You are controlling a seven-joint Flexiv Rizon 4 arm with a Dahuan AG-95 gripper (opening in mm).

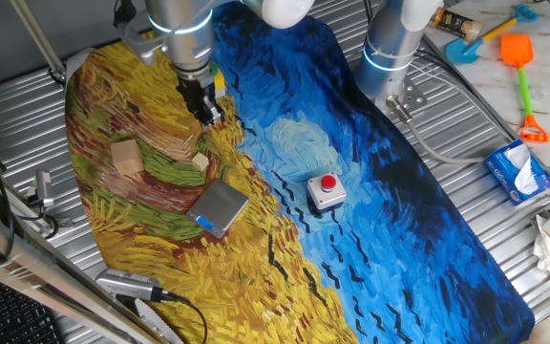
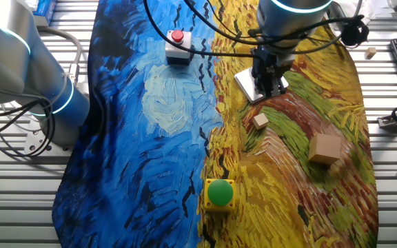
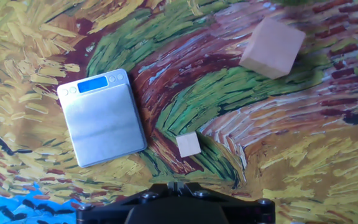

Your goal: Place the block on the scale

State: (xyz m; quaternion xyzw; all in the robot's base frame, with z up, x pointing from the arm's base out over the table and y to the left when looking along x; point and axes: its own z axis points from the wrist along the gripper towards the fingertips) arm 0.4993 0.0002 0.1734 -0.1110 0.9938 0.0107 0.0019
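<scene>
The gripper (image 1: 205, 112) is held above the cloth (image 1: 390, 201), nothing gripped; the jaws are nearly shut. The block (image 3: 188, 145) is seen on the cloth below the jaws, untouched. The scale (image 3: 102, 120) lies just beside it, plate bare, and the larger wooden block (image 3: 271, 47) is well apart, on the block's other side.

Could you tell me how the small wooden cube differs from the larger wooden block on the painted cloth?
Size: the small cube is much smaller than the larger block.
Place: the small cube lies close beside the scale, apart from it; the larger block sits farther off.
Colour: in the hand view the small cube looks paler, the larger block a warmer tan.
Both are plain wood, both rest on the cloth, and neither is held.
</scene>
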